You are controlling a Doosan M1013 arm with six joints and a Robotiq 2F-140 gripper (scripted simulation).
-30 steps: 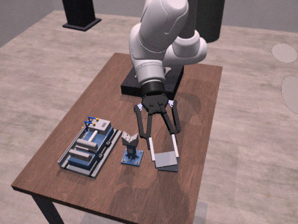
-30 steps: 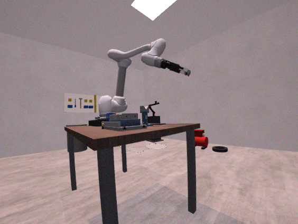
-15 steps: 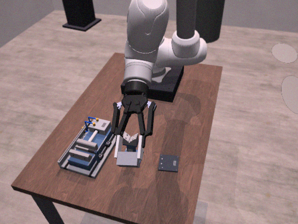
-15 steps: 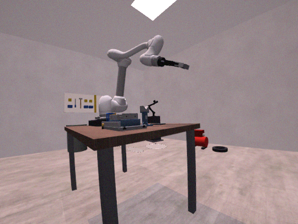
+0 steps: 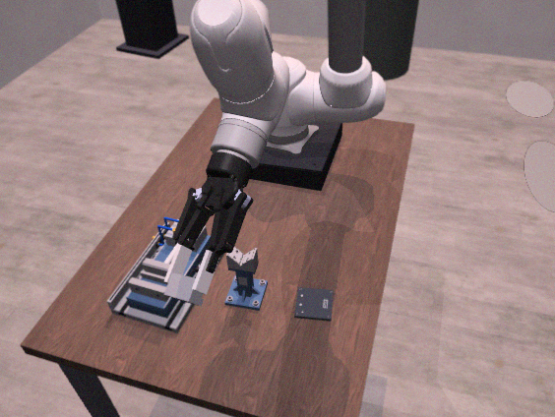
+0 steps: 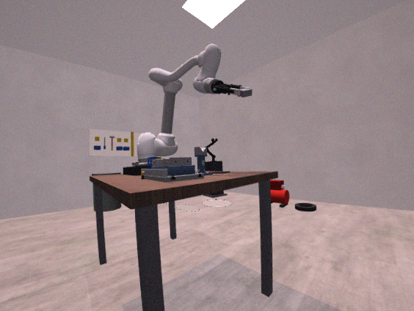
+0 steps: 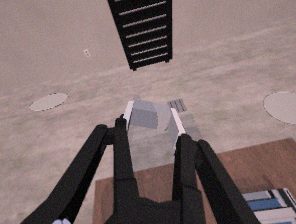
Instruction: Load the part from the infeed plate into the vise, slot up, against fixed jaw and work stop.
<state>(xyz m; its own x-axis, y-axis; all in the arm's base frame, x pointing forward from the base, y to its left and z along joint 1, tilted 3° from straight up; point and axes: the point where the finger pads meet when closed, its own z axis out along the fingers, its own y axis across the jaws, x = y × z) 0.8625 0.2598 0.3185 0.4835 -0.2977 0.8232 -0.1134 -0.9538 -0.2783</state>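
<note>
1. The gripper (image 6: 245, 91) is closed part-way on the part (image 7: 148, 115), a pale grey block clamped between its two white-tipped fingers; the block keeps them from shutting further.
2. The exterior view shows the gripper reaching out roughly level, high above the table (image 6: 154, 191), with the part (image 6: 245, 92) at its far tip and nothing touching either.
3. Beyond the fingertips, the wrist view shows only the floor and a dark slatted rack (image 7: 145, 30) in the distance; a corner of the table appears beneath the finger links.
4. The vise (image 5: 148, 290) stands on the table well below the tool. In the top view the held part (image 5: 189, 282) overlaps it, but the exterior view shows a large vertical gap between them.
5. In the wrist view, an edge of the vise (image 7: 270, 202) shows at the lower right, behind and to the right of the fingers.
6. The V-block (image 5: 243, 268), on its blue foot, stands just to the right of the gripper in the top view, far beneath it.
7. The infeed plate (image 5: 315, 303), a dark square, lies farther right on the table, carrying nothing.
8. Which way the part's slot faces cannot be told.
</note>
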